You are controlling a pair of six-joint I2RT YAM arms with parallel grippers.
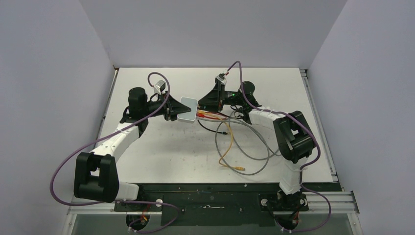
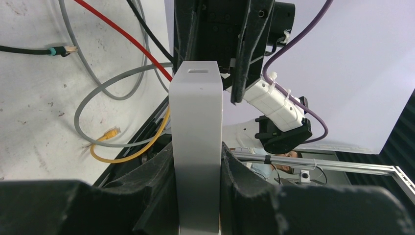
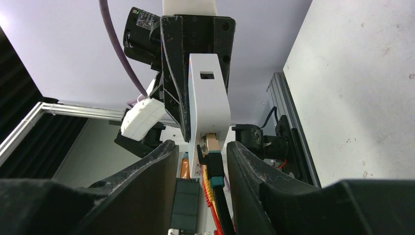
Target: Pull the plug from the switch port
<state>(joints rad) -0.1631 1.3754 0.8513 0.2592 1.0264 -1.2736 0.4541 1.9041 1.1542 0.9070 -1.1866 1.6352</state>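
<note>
From my station I see the switch box held clear of the tabletop, a little toward 12 o'clock from its centre. It is a flat, smooth, pale grey-white plastic slab with rounded corners. The left gripper comes in from 9 o'clock, and its jaws are clamped on the box's two broad faces with rough black padded fingers. The box spans the 9-to-3 line, with its ported narrow edge facing 3 o'clock. In the right wrist view that edge shows a small rectangular opening, and nearer the camera the switch port with the plug seated in it. The plug has a clear tip and a teal boot, and its glossy black cable runs toward the camera. The right gripper straddles the plug. Its jaws stand somewhat apart, and I cannot tell whether they pinch it. A red cable runs toward 3 o'clock; a grey cable and a yellow cable loop toward 5 o'clock.
</note>
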